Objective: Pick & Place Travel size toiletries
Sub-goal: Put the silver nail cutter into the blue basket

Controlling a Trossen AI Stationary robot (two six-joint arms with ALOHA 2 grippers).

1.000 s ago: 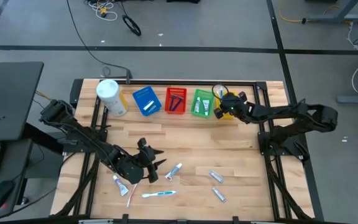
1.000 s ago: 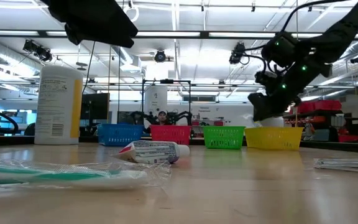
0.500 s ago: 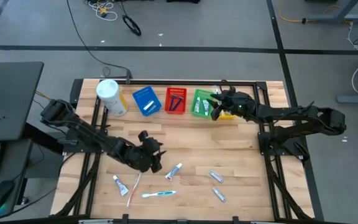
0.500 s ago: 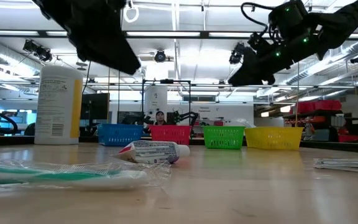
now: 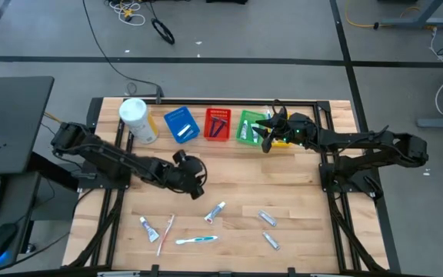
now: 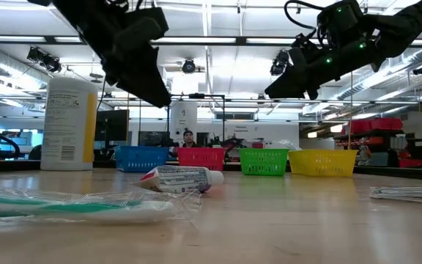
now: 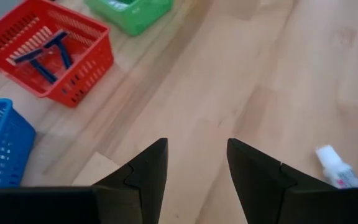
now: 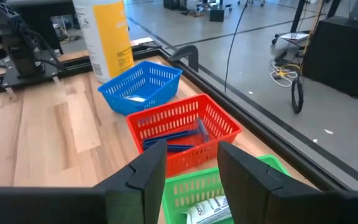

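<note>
Toiletries [image 5: 215, 209] mostly lie loose on the table's [image 5: 298, 192] near side. Left gripper [image 5: 197, 174] hangs empty, fingers apart, mid-table. Right gripper [image 5: 265, 135] is spread, empty, above the green basket [image 5: 248, 128].

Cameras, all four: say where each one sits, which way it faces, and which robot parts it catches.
High view: overhead, facing straight down on the wooden table; both arms show.
Low view: at tabletop height, facing level across at the row of baskets; both arms hang above.
Left wrist view: on the left arm, facing the red plastic basket; the open left gripper shows.
Right wrist view: on the right arm above the green plastic basket; the open right gripper shows.
Shared: all four see the red basket.
</note>
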